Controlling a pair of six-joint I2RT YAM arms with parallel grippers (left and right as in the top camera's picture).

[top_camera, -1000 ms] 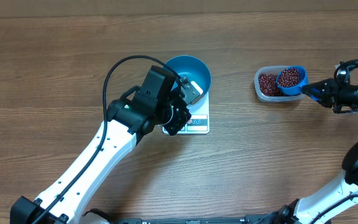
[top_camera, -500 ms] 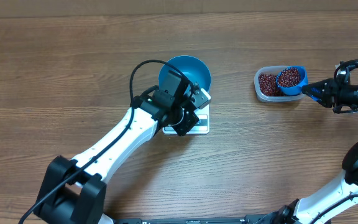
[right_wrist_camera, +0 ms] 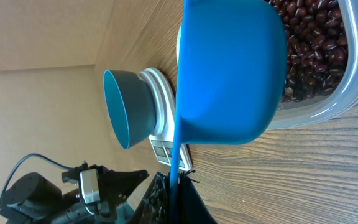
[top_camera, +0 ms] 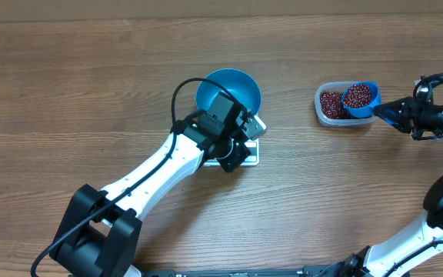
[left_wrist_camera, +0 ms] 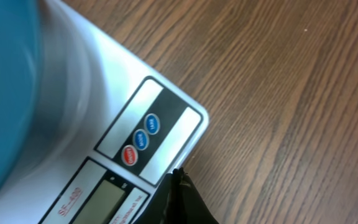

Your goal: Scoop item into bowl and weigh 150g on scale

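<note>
Left gripper [left_wrist_camera: 178, 178] has come down towards the scale [left_wrist_camera: 114, 93], pressed together; right gripper [top_camera: 395, 114] pinches the scoop [top_camera: 360, 99].

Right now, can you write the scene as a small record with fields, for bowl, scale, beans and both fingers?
bowl: on the scale, no beans seen inside
left fingers: shut, at the scale's edge near its buttons
right fingers: shut on the scoop
scoop: full of beans, over the tub
tub: holds more beans, apart from the scale
</note>
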